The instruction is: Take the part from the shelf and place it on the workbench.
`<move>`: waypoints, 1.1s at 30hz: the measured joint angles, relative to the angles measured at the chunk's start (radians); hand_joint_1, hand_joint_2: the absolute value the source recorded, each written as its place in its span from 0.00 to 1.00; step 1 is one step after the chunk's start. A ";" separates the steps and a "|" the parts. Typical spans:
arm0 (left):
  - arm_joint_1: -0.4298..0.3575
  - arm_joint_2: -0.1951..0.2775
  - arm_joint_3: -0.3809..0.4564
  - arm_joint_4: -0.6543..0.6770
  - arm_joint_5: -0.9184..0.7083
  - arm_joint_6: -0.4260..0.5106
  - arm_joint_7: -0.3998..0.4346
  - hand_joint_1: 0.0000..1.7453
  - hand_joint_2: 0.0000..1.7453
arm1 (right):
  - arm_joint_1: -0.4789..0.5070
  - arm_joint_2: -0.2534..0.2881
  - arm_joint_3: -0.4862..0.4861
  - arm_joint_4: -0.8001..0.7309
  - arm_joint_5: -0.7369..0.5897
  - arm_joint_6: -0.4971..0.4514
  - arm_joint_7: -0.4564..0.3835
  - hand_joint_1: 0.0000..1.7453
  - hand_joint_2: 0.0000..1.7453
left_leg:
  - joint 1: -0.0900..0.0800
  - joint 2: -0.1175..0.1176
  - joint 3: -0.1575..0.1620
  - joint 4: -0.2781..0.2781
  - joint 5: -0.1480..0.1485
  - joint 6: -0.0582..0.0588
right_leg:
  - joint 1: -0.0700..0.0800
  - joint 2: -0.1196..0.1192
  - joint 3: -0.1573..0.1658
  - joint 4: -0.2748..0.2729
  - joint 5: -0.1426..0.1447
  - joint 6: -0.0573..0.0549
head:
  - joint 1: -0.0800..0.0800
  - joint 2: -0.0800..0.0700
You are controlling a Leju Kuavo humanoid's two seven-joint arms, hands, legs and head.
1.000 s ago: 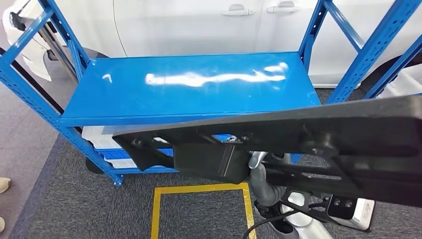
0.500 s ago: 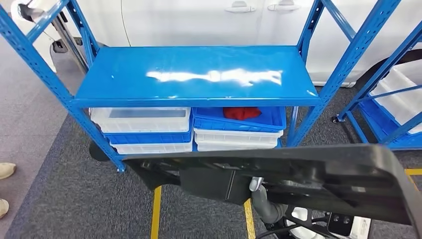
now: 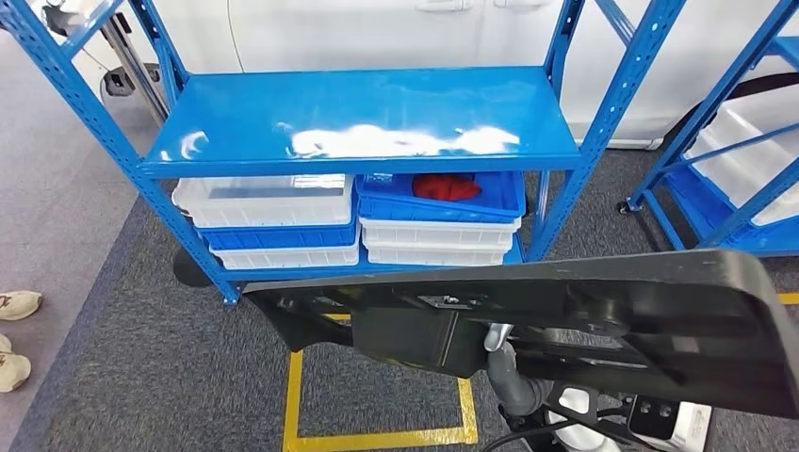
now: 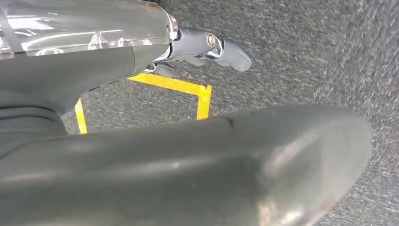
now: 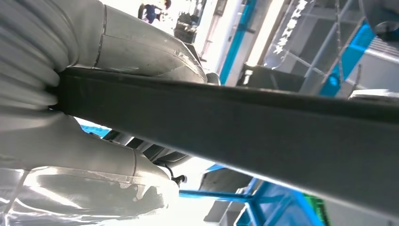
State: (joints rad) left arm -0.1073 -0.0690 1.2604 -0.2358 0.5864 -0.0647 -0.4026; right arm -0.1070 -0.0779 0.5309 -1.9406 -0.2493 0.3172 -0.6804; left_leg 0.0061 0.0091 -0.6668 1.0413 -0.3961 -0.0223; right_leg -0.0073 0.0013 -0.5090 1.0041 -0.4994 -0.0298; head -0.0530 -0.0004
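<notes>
Black plastic part (image 3: 584, 320) is off the shelf (image 3: 367, 127) and in my right hand, carried low in front of the body, its long axis running across me from left to right, roughly parallel to the shelf's front edge. My right hand (image 5: 70, 117) is clamped on it: ribbed cover and thumb wrap the part's edge (image 5: 235, 127) in the right wrist view. My left hand (image 4: 207, 47) has its fingers sticking out over the carpet, but I cannot tell if it's actually gripping. Shelf top board sits bare ahead; bins (image 3: 269, 221) sit on the lower level. No workbench visible, so I judge the next move is a turn away, keeping the long part's right end clear of the shelf posts.
</notes>
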 joint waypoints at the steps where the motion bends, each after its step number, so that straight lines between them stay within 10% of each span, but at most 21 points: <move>1: 0.001 0.000 0.000 0.000 0.000 0.001 0.000 0.00 0.00 | 0.000 0.004 0.000 0.001 0.000 0.004 0.000 1.00 1.00 | 0.002 -0.001 -0.015 0.042 -0.047 -0.004 | -0.001 -0.001 -0.013 -0.002 0.012 -0.006 | 0.000 0.000; 4: 0.002 0.000 0.000 0.000 0.000 0.001 0.000 0.00 0.00 | 0.000 0.011 -0.002 0.004 -0.001 0.009 0.000 1.00 1.00 | 0.004 -0.001 -0.052 0.219 -0.156 -0.013 | 0.002 -0.001 -0.054 -0.001 0.045 -0.009 | 0.000 0.000; 6: 0.003 0.000 0.000 0.000 0.000 0.001 0.002 0.00 0.00 | 0.000 0.014 -0.004 0.008 -0.001 0.013 0.001 1.00 1.00 | 0.004 -0.001 -0.031 0.252 -0.124 -0.012 | 0.003 -0.002 -0.080 0.001 0.065 -0.007 | 0.000 0.000; 8: 0.003 0.000 0.000 0.000 0.001 0.001 0.003 0.00 0.00 | 0.000 0.018 -0.005 0.010 0.000 0.017 0.001 1.00 1.00 | 0.003 -0.001 0.061 0.149 -0.082 -0.003 | 0.006 -0.002 -0.100 0.003 0.081 -0.003 | 0.000 0.000; 10: -0.001 0.000 0.000 0.000 0.000 0.002 0.006 0.00 0.00 | -0.001 0.022 -0.006 0.012 0.001 0.022 0.001 1.00 1.00 | -0.002 -0.001 0.164 0.003 -0.094 0.009 | 0.009 -0.004 -0.109 0.006 0.093 0.005 | 0.000 0.000; 12: -0.003 0.000 0.001 0.000 0.000 0.003 0.010 0.00 0.00 | -0.002 0.026 -0.007 0.013 0.003 0.025 0.001 1.00 1.00 | -0.007 0.000 0.199 -0.061 -0.114 0.016 | 0.010 -0.006 -0.112 0.006 0.103 0.016 | 0.000 0.000; 15: 0.000 -0.004 0.003 0.000 0.000 0.009 0.013 0.00 0.00 | -0.005 0.029 -0.008 0.017 0.008 0.031 0.000 1.00 1.00 | -0.001 0.003 0.193 -0.072 -0.099 0.032 | 0.007 -0.006 -0.125 0.032 0.087 0.034 | 0.000 0.000; 20: 0.005 -0.010 0.005 0.000 0.000 0.014 0.017 0.00 0.00 | -0.009 0.030 -0.018 0.036 0.015 0.043 0.000 1.00 1.00 | -0.001 0.005 0.166 -0.070 -0.077 0.042 | -0.004 -0.004 -0.217 0.284 -0.051 0.053 | 0.000 0.000; 25: 0.009 -0.017 0.009 0.000 0.000 0.015 0.021 0.00 0.00 | -0.016 0.040 -0.031 0.047 0.013 0.067 0.000 1.00 1.00 | -0.005 0.010 0.156 -0.049 -0.083 0.028 | -0.001 -0.038 -0.076 0.047 0.047 0.040 | 0.000 0.000; 30: 0.012 -0.018 0.013 0.000 0.000 0.011 0.026 0.00 0.00 | -0.015 0.062 -0.042 0.042 0.026 0.078 0.001 1.00 1.00 | -0.008 0.027 0.144 -0.024 -0.106 0.002 | 0.001 -0.020 -0.076 0.018 0.049 0.007 | 0.000 0.000; 33: 0.013 -0.019 0.017 0.000 0.000 0.010 0.035 0.00 0.00 | -0.011 0.079 -0.047 0.027 0.049 0.077 0.005 1.00 1.00 | -0.002 0.007 0.071 0.138 -0.191 -0.010 | -0.001 0.003 -0.076 0.014 0.054 -0.004 | 0.000 0.000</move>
State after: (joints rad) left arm -0.0947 -0.0879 1.2776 -0.2361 0.5863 -0.0546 -0.3680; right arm -0.1184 0.0009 0.4840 -1.9131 -0.2005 0.3944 -0.6754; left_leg 0.0037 0.0156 -0.5959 1.1797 -0.5873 -0.0322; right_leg -0.0080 0.0044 -0.5847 1.0185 -0.4451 -0.0341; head -0.0531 -0.0004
